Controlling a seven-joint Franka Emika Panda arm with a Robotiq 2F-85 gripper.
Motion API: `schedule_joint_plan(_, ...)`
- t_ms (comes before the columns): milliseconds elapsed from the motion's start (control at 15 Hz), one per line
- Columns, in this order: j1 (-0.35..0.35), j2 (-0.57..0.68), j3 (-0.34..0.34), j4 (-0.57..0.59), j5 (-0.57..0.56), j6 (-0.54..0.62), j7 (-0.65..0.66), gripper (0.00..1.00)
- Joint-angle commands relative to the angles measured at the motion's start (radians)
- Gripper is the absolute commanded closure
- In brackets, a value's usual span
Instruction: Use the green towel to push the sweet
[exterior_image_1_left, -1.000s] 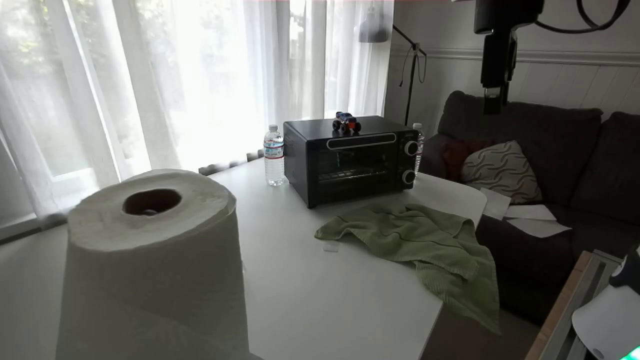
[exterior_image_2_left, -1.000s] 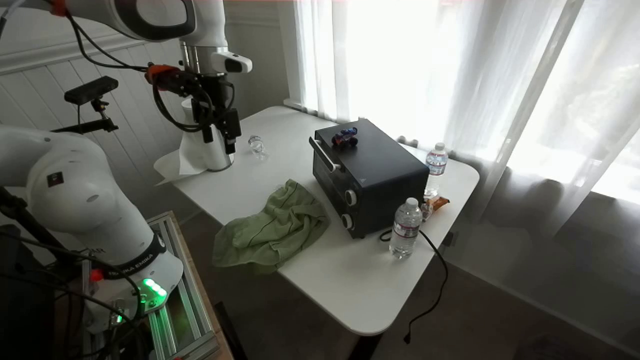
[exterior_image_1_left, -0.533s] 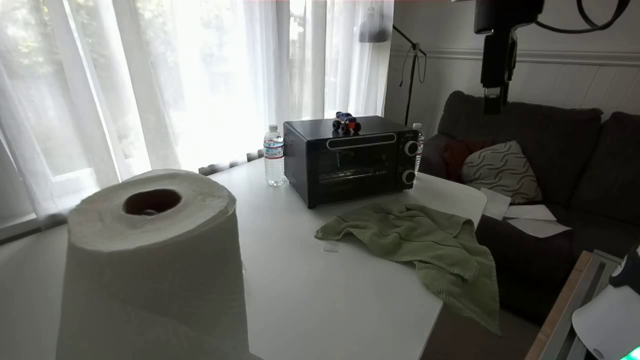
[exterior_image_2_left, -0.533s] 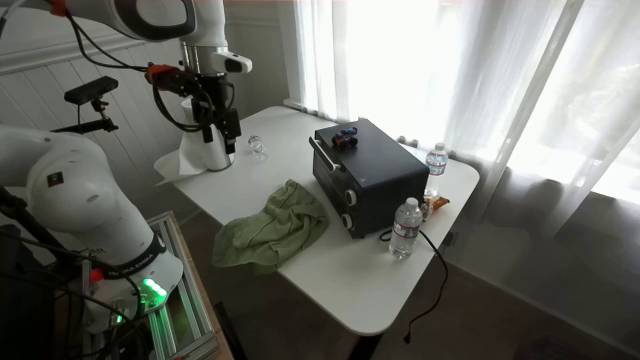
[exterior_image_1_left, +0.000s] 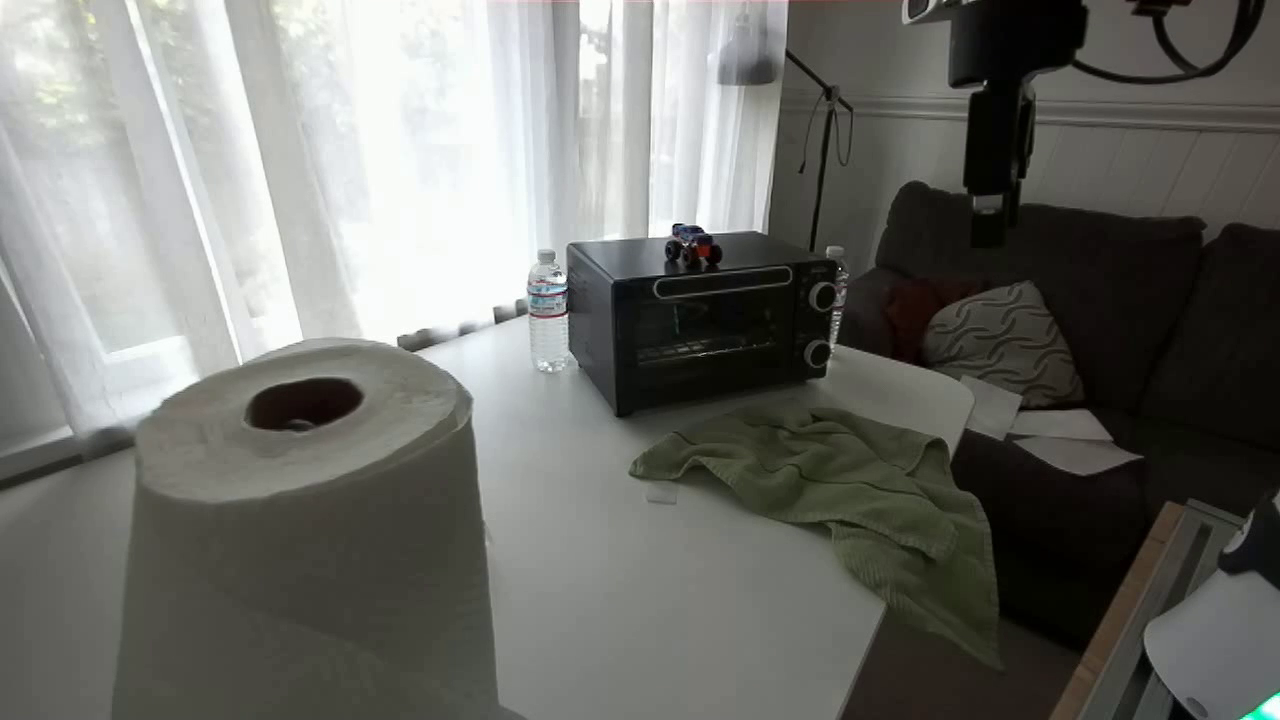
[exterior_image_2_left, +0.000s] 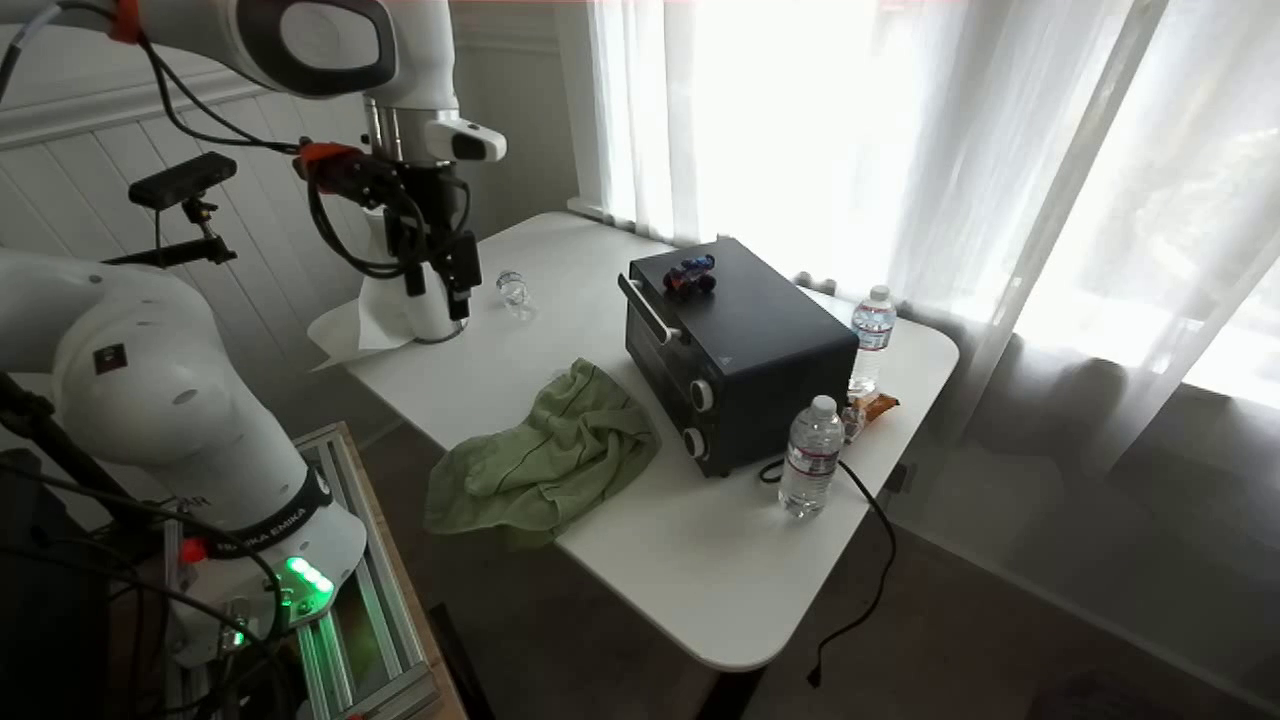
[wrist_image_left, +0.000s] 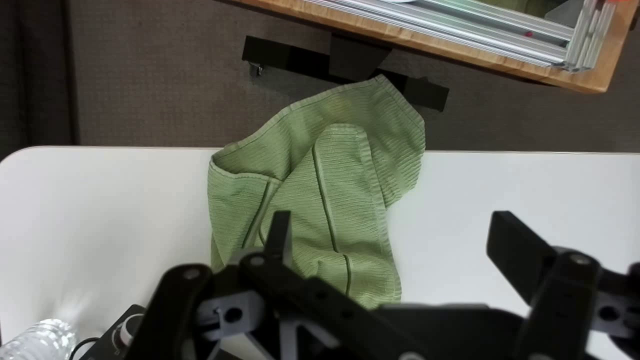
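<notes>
The green towel (exterior_image_1_left: 840, 480) lies crumpled on the white table in front of the oven, and part of it hangs over the edge. It also shows in an exterior view (exterior_image_2_left: 550, 455) and in the wrist view (wrist_image_left: 330, 190). My gripper (exterior_image_2_left: 438, 298) is open and empty, held above the table and apart from the towel; it also shows in an exterior view (exterior_image_1_left: 990, 220). In the wrist view my fingers (wrist_image_left: 392, 227) are wide apart, one overlapping the towel. An orange wrapped item (exterior_image_2_left: 878, 406), possibly the sweet, lies behind the oven; I cannot tell for certain.
A black toaster oven (exterior_image_2_left: 745, 350) bears a toy truck (exterior_image_2_left: 690, 275). Water bottles stand beside it (exterior_image_2_left: 812, 455) and behind it (exterior_image_2_left: 872, 335). A clear plastic cup-like item (exterior_image_2_left: 513, 289) and a paper roll (exterior_image_1_left: 310, 560) are on the table. A small pale piece (exterior_image_1_left: 661, 493) lies beside the towel.
My gripper has moved down slightly over the last half second. The towel and the other things have not moved.
</notes>
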Motion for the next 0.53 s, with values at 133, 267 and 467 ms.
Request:
schedule_joint_plan(133,-0.022,0.016,-0.035,-0.025,-0.026,0.016,-0.013,0.00)
schedule_joint_plan(267,-0.035,0.033,-0.054,-0.025,-0.033,0.026,-0.023,0.00)
schedule_joint_plan(467,-0.051,0.081,-0.089,-0.025,-0.035,0.059,-0.045,0.00)
